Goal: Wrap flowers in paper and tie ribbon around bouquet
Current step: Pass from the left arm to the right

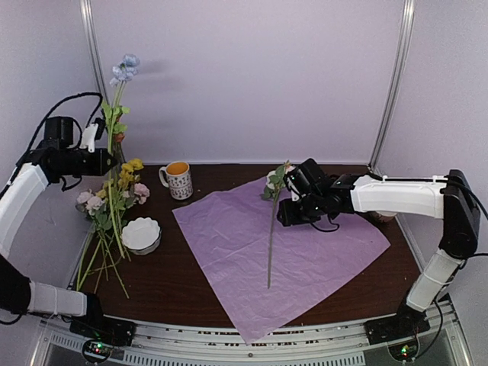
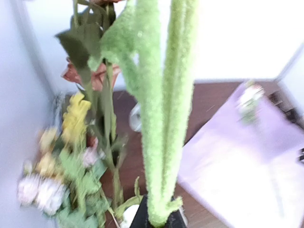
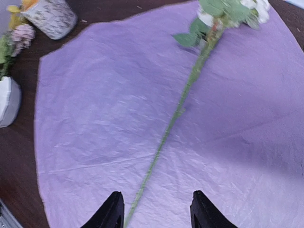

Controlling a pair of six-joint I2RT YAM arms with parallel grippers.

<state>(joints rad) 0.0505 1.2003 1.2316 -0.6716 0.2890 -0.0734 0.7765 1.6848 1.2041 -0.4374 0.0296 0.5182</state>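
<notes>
While a dark brown table (image 1: 191, 286) fills a booth with pale walls (image 1: 252, 76) and metal posts (image 1: 393, 84) at the back, a pinkish-purple sheet of paper (image 1: 229, 229) lies flat at the table's middle, one corner towards the near edge.

Far left of the paper, the left arm is raised high with its forearm level. The left gripper (image 1: 105, 161) is clamped on the fuzzy green stem of a blue flower (image 1: 125, 67), held upright with the bloom above the arm.

Left of the paper, below that arm, the flowers (image 1: 114, 202) lie on the table, yellow and pink blooms at the far end and stems running towards the near edge. A white dish (image 1: 141, 234) sits just left of the paper. A mug (image 1: 179, 181) stands beyond the paper's left corner.

On the paper lies a white flower (image 1: 272, 229), bloom at the far corner.

Above the paper's far right part hangs the right gripper (image 3: 157, 213), fingers apart with nothing between them. Its arm reaches in level from the right of the paper.
</notes>
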